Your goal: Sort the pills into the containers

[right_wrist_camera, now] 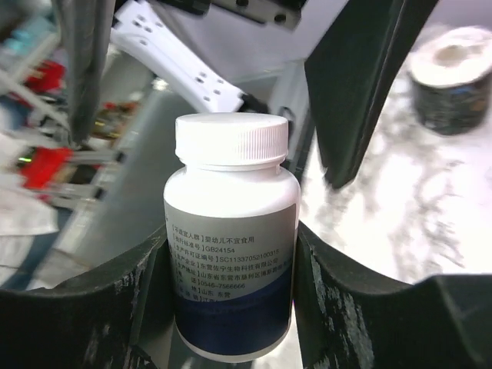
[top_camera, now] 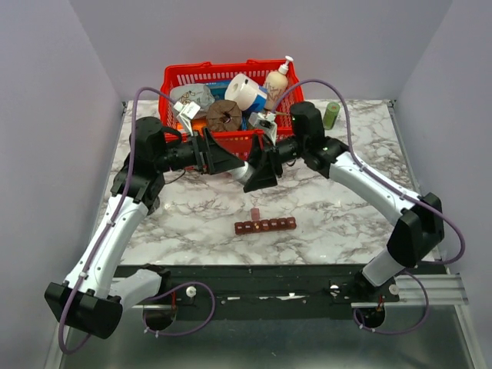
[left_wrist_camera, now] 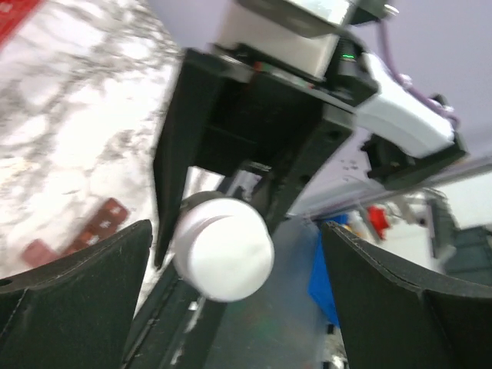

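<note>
Nearest the front desk (top_camera: 192, 219) edge: containers (top_camera: 265, 225), open marble left and right. Beyond the containers, aloft: right hand (right_wrist_camera: 229, 234) clamped on a white-capped bottle (right_wrist_camera: 231, 200) labelled GB24154; left hand (left_wrist_camera: 237, 227) spread wide about its cap (left_wrist_camera: 223, 254).

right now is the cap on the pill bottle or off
On. The white cap sits squarely atop the bottle in the right wrist view; whether it is tight, cannot tell.
</note>
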